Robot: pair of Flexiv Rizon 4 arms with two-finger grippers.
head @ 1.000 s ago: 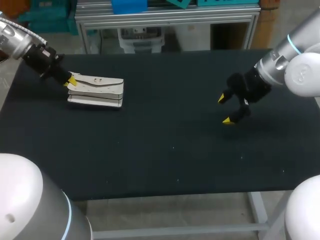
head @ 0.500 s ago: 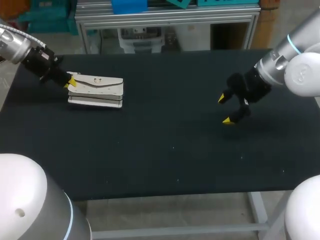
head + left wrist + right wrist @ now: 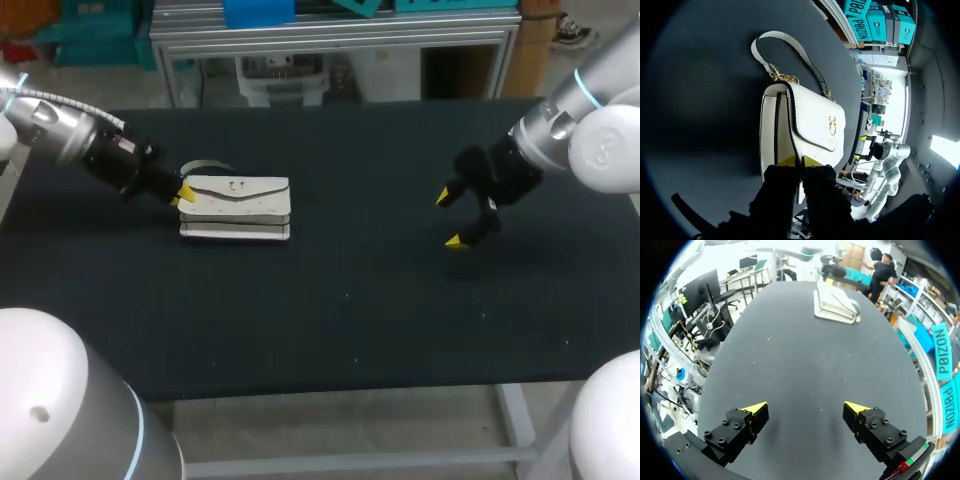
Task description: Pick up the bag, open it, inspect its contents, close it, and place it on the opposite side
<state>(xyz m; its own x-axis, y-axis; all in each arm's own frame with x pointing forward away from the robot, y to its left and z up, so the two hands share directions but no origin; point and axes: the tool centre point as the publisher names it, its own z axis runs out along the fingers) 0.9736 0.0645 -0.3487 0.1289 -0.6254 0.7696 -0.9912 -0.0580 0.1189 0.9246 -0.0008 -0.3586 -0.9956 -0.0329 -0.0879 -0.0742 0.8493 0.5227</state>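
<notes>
White bag (image 3: 236, 205): a small leather-look handbag with a front flap, sitting on the left half of the counter, nearer the far edge than the near one. Its long side runs left to right. The left wrist view (image 3: 810, 125) shows the flap shut over the front. From the right wrist view it is a small pale shape (image 3: 836, 302) far ahead of that claw, at the other end of the counter.
Strap (image 3: 785, 42): white with a dark edge, joined to the bag by short gold chain links (image 3: 782, 77). It lies looped on the cloth on the far side of the bag, and shows in the head view as a pale arc (image 3: 200, 165) at the bag's far left corner.
Clasp (image 3: 832, 125): a small gold fitting in the middle of the flap.
Left claw (image 3: 183, 193): at the bag's left end, clenched on it. In its own view the two yellow tips (image 3: 799, 161) sit close together, pinching the edge of the bag's end panel between them.
Right claw (image 3: 449, 219): released, holding nothing, fingers spread wide over the right half of the counter, well apart from the bag. In its own view (image 3: 805, 407) only dark cloth lies between the tips.
Counter (image 3: 350, 300): covered in plain black cloth.
</notes>
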